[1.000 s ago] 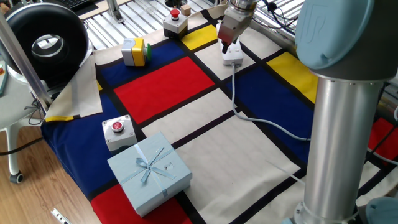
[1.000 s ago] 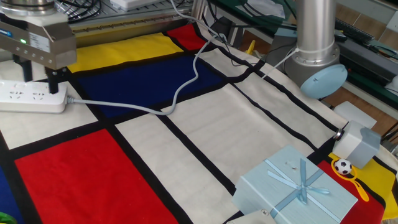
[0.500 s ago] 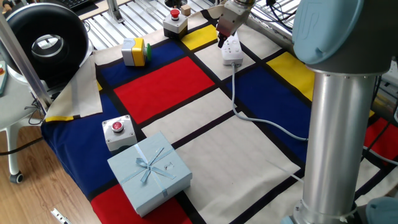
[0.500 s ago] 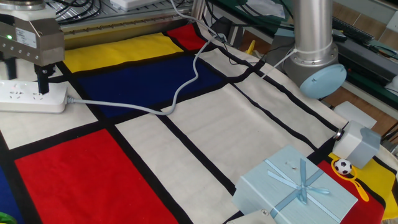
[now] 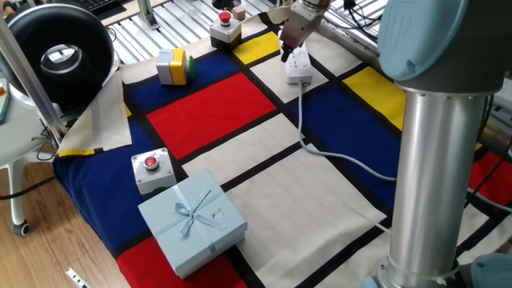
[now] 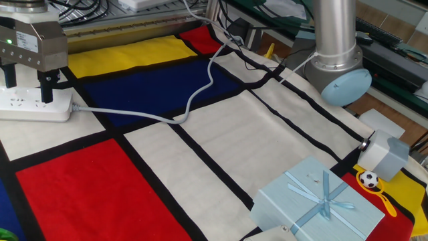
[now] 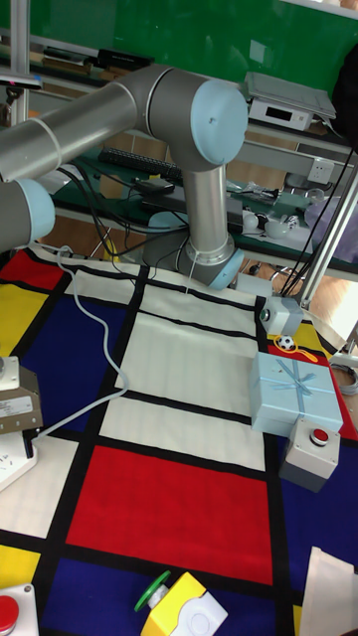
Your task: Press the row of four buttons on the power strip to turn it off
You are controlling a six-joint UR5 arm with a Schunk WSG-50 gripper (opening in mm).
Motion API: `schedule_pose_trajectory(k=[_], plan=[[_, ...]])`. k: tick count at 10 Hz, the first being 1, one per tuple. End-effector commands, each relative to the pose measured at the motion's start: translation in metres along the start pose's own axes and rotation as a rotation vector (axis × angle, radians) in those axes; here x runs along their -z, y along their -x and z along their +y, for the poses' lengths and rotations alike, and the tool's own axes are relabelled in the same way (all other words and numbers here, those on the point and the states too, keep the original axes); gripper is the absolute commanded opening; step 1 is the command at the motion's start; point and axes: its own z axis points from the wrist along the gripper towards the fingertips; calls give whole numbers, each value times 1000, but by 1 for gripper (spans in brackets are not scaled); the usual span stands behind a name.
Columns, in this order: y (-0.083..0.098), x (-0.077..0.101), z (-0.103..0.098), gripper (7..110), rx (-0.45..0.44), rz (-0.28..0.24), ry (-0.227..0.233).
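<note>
A: Where's the tool (image 6: 27, 94) right now?

B: Hard against the 9 o'clock edge of the other fixed view, directly over the power strip (image 6: 33, 106). Two dark fingers (image 6: 45, 91) point straight down with a clear gap between them, so it's open and gripping nothing. The right-hand finger's tip sits at the strip's top face; I can't tell whether it is actually touching.

A: And the strip itself?

B: Lying flat on a white panel of the colour-block cloth covering the worktop (image 6: 221, 127). In the one fixed view it's up around 12 o'clock, the power strip (image 5: 299, 68) beside a yellow panel. Its grey cord (image 6: 175, 118) leaves the right end, snakes over the blue panel and runs off toward 12 o'clock.

A: What else is on the worktop?

B: A pale blue gift box (image 5: 192, 221) with a ribbon bow at 7 o'clock in the one fixed view, and touching it, a grey box with a red button (image 5: 151, 170). Further back, a yellow and grey switch box (image 5: 173, 66) at 11 o'clock, another red-button box (image 5: 226, 29) near 12.

A: The tall fixed view?

B: The tool's body barely shows at its 9 o'clock edge.
</note>
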Motion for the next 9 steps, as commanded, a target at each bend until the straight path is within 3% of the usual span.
schedule_pose_trajectory(k=[1, 9], plan=[[0, -2, 2, 88, -11, -18, 11], [-7, -7, 2, 88, -18, -13, 8]])
